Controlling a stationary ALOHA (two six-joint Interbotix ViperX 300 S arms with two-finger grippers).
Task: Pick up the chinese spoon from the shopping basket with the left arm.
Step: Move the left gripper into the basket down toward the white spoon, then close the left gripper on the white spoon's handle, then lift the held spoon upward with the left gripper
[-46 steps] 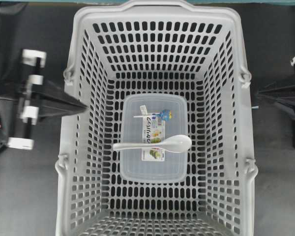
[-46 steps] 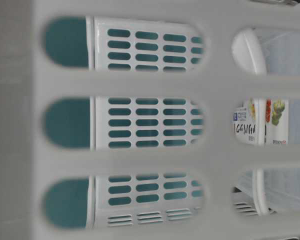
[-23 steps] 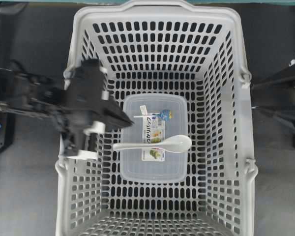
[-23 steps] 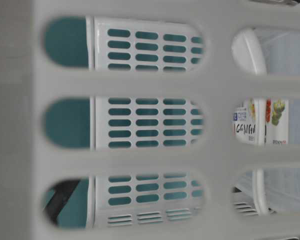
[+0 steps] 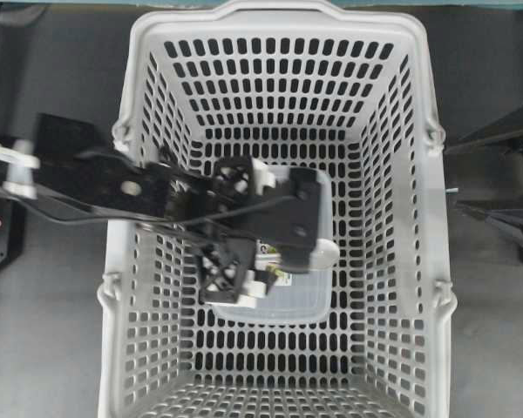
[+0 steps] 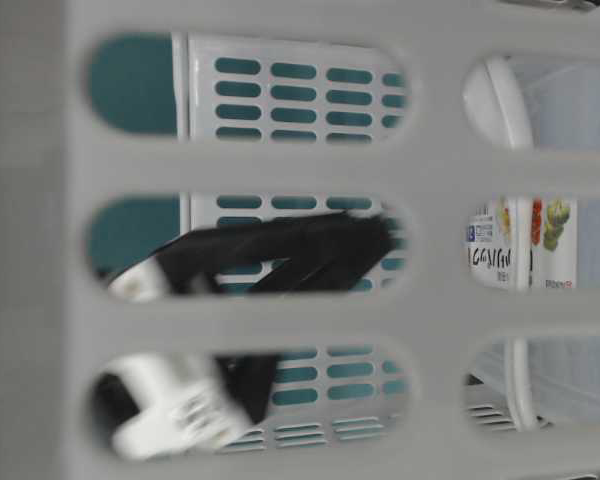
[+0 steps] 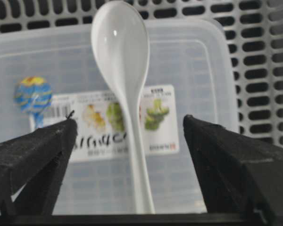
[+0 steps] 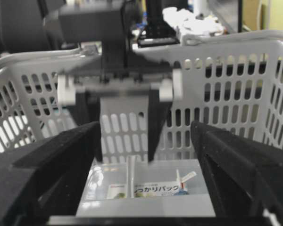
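Note:
The white chinese spoon [image 7: 120, 52] lies on a clear lidded container [image 7: 198, 61] on the floor of the light-grey shopping basket [image 5: 279, 13]. Only its bowl tip [image 5: 329, 252] shows from overhead. My left gripper [image 7: 130, 120] is open inside the basket, its fingers on either side of the spoon's handle and not touching it. From overhead the left gripper [image 5: 244, 231] covers the handle and most of the container. In the right wrist view it [image 8: 125, 155] hangs above the handle [image 8: 130, 181]. My right gripper [image 8: 144, 127] is open and empty outside the basket's right wall [image 5: 453, 178].
A wrapped lollipop [image 7: 33, 94] lies on the container lid behind the spoon. The basket's slotted walls [image 5: 157, 287] rise on all sides of the left arm. At table level the spoon [image 6: 500, 100] and arm [image 6: 280, 250] show through the slots.
My left arm has swung from outside the basket's left wall over the rim and down to the spoon's handle. The spoon and container have not moved.

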